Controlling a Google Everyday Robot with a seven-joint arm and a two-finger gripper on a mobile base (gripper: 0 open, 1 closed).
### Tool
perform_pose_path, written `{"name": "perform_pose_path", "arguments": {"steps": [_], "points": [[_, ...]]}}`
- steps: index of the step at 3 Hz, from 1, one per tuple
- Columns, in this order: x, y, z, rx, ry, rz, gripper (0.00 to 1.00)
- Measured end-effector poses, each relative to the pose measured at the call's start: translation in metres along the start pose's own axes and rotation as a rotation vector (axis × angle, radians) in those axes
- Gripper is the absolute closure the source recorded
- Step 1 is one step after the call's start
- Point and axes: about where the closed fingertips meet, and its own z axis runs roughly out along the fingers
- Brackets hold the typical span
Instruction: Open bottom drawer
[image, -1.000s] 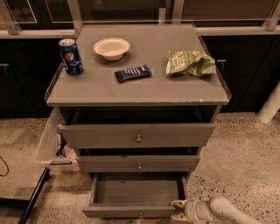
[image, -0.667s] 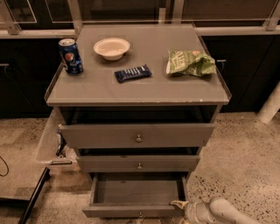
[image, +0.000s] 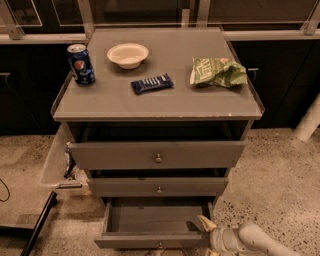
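The bottom drawer (image: 150, 241) is the lowest of the grey cabinet's three drawers. It stands pulled far out, its empty inside showing, its knob at the frame's lower edge. My gripper (image: 206, 225) is at the drawer's front right corner, on the end of the white arm (image: 250, 239) that enters from the lower right. One pale finger (image: 204, 222) points up and left over the drawer's right wall.
The middle drawer (image: 159, 186) and top drawer (image: 158, 155) stand slightly out. On the cabinet top (image: 165, 102) are a Pepsi can (image: 80, 64), a white bowl (image: 128, 54), a dark snack bar (image: 152, 83) and a green chip bag (image: 218, 71). A bin (image: 57, 165) stands at left.
The gripper has shifted slightly at the drawer's front right corner. The drawer stays pulled out as before.
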Motion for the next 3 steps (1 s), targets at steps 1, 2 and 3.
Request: {"name": "perform_pose_path", "arguments": {"steps": [1, 2, 3], "points": [[-0.015, -0.013, -0.009, -0.017, -0.015, -0.022, 0.00], [-0.035, -0.028, -0.030, -0.032, -0.026, -0.062, 0.00], [-0.058, -0.036, -0.069, -0.027, -0.022, -0.123, 0.00]]}}
